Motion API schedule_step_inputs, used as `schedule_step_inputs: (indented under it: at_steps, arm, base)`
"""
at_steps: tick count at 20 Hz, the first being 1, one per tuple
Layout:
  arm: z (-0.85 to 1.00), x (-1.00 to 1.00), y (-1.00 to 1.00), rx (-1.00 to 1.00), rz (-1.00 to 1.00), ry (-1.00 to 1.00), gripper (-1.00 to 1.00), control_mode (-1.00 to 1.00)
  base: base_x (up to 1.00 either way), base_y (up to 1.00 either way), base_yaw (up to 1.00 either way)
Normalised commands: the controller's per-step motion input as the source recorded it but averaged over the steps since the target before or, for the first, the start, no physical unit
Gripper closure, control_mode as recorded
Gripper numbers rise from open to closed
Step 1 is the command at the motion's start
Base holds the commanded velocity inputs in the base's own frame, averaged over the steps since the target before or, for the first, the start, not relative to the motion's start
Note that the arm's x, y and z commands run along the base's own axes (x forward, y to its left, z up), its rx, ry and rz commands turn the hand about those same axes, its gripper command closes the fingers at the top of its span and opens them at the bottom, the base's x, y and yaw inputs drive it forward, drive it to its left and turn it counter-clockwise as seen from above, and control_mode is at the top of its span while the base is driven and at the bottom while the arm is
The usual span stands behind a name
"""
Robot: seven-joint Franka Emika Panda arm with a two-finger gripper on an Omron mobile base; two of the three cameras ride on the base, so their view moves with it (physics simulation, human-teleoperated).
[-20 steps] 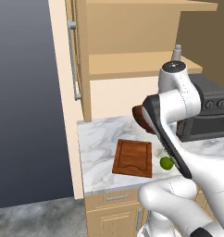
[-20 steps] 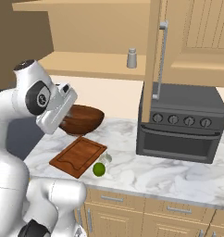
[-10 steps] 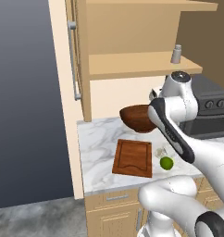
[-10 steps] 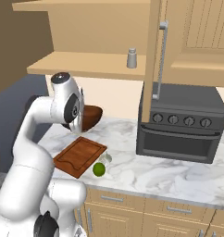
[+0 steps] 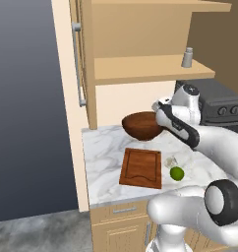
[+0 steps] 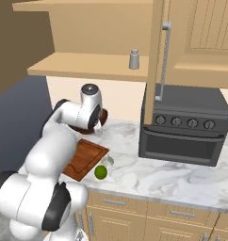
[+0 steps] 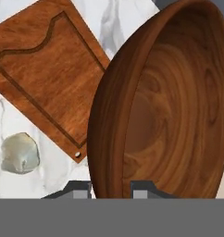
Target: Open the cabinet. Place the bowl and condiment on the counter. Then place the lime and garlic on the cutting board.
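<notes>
The arm reaches forward and bends down over the back of the worktop (image 5: 104,157), its wrist turned so the tool (image 7: 110,187) meets the bowl (image 5: 142,125) at the rim. In the hand view the two fingertips (image 7: 80,190) stand one on each side of the bowl's wall, closed on it. The bowl sits low at the rear of the worktop, just behind the cutting board (image 5: 141,168); whether it touches the marble cannot be told. On the worktop just beside the board's right edge lie the garlic (image 5: 171,161) and, in front of it, the lime (image 5: 177,173). The cabinet (image 5: 81,59) door stands open, and the shaker bottle (image 5: 188,57) is upright on its lower shelf (image 5: 140,69). A dark oven (image 6: 184,124) stands on the worktop to the right.
</notes>
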Motion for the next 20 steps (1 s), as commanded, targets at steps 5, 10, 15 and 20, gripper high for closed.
schedule_step_inputs:
  at_steps: [5, 10, 15, 20]
  arm:
    - [-0.55, 0.8, 0.0, 0.0, 0.14, 0.0, 1.0, -1.0]
    - [-0.5, 0.81, 0.0, 0.0, 0.1, 0.0, 1.0, -1.0]
    - [-0.44, 0.69, 0.0, 0.0, 0.1, 0.0, 1.0, -1.0]
    - [-0.31, 0.42, 0.0, 0.0, 0.08, 0.0, 1.0, -1.0]
  base:
    - [0.0, 0.0, 0.0]
    - [0.0, 0.0, 0.0]
    - [0.0, 0.0, 0.0]
    - [0.0, 0.0, 0.0]
